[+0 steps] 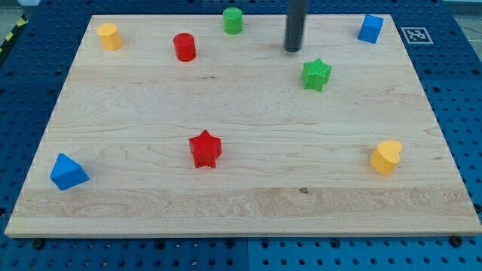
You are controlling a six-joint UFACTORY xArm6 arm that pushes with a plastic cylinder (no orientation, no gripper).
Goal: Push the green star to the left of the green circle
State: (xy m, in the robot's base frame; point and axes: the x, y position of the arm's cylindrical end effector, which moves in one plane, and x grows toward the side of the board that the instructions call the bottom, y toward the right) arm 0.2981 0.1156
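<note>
The green star [316, 74] lies on the wooden board [241, 188] at the view's upper right of centre. The green circle [232, 20] stands near the board's top edge, to the upper left of the star. My tip [292, 50] is at the lower end of the dark rod, just above and to the left of the green star, apart from it by a small gap. The tip is to the right of the green circle and lower than it.
A red cylinder [184, 47] and a yellow block [110, 36] sit at the top left. A blue block [370, 28] is at the top right. A red star [205, 148] is near the middle, a blue block [68, 172] at the bottom left, a yellow heart [386, 156] at the right.
</note>
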